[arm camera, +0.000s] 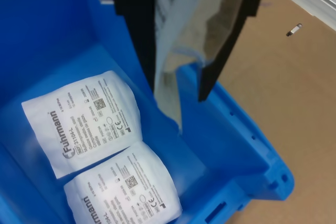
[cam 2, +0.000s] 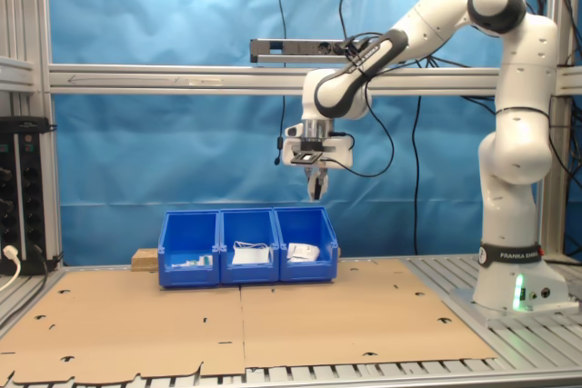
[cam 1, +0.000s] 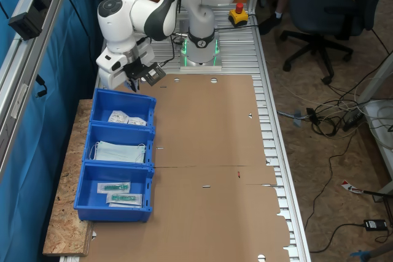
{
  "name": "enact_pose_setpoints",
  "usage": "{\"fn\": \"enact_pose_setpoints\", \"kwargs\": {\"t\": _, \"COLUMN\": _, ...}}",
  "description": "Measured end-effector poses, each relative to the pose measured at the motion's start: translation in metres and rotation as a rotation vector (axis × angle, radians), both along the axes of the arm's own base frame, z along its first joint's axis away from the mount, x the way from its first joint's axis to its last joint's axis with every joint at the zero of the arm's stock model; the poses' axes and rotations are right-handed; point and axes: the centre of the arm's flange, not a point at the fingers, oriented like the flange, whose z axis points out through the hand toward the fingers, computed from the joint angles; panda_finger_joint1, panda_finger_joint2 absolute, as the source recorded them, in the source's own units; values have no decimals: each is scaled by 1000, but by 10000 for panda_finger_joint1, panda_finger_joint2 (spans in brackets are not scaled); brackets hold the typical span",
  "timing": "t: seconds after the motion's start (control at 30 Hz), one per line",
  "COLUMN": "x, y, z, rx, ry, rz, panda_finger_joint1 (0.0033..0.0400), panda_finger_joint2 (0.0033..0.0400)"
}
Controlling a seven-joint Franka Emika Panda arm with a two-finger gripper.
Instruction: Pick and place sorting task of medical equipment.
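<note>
Your fingers (arm camera: 136, 30) are clamped on a white packet (arm camera: 176, 35): in the wrist view the two black fingers sit one on each side of it, and the packet hangs down past their tips, edge-on to the camera. The gripper (arm camera: 178, 90) is above the far wall of a blue bin (arm camera: 247, 150), with the packet's lower corner over the bin's inside.

Two more white packets (arm camera: 86, 119) lie flat on that bin's floor, side by side and touching, print up.

In the second exterior view the gripper (cam 2: 315, 190) hangs at the frame's middle, pointing down, well above the row of three blue bins (cam 2: 247, 244). It's over the bin at the second exterior view's right end of the row.

In the first exterior view the gripper (cam 1: 145, 75) shows in the upper left, just past the far end of the bins (cam 1: 120, 159). The far bin holds the white packets (cam 1: 126, 118), the middle one pale blue masks (cam 1: 120, 151), the near one clear packets with green sticks (cam 1: 120, 192).

The bins sit by the edge of a brown cardboard sheet (cam 1: 212, 170) covering the table. A person's legs and an office chair (cam 1: 325, 13) are at the first exterior view's upper right.
</note>
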Motion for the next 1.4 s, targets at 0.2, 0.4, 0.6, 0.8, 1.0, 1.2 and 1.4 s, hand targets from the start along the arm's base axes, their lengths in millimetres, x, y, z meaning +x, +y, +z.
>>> {"fn": "enact_pose_setpoints", "kwargs": {"t": 0.2, "x": 0, "y": -9, "z": -7, "rx": -10, "ry": 4, "rz": -17, "panda_finger_joint1": 55, "panda_finger_joint2": 55}}
{"fn": "enact_pose_setpoints", "kwargs": {"t": 0.4, "x": 2, "y": -19, "z": -12, "rx": -22, "ry": 7, "rz": -32, "panda_finger_joint1": 55, "panda_finger_joint2": 55}}
{"fn": "enact_pose_setpoints", "kwargs": {"t": 0.6, "x": 5, "y": -25, "z": -15, "rx": -33, "ry": 10, "rz": -39, "panda_finger_joint1": 55, "panda_finger_joint2": 55}}
{"fn": "enact_pose_setpoints", "kwargs": {"t": 0.8, "x": 7, "y": -26, "z": -17, "rx": -37, "ry": 13, "rz": -39, "panda_finger_joint1": 55, "panda_finger_joint2": 55}}
{"fn": "enact_pose_setpoints", "kwargs": {"t": 1.0, "x": 8, "y": -26, "z": -19, "rx": -40, "ry": 14, "rz": -37, "panda_finger_joint1": 55, "panda_finger_joint2": 55}}
{"fn": "enact_pose_setpoints", "kwargs": {"t": 1.2, "x": 9, "y": -26, "z": -20, "rx": -43, "ry": 13, "rz": -36, "panda_finger_joint1": 55, "panda_finger_joint2": 55}}
{"fn": "enact_pose_setpoints", "kwargs": {"t": 1.4, "x": 9, "y": -26, "z": -21, "rx": -44, "ry": 14, "rz": -36, "panda_finger_joint1": 55, "panda_finger_joint2": 55}}
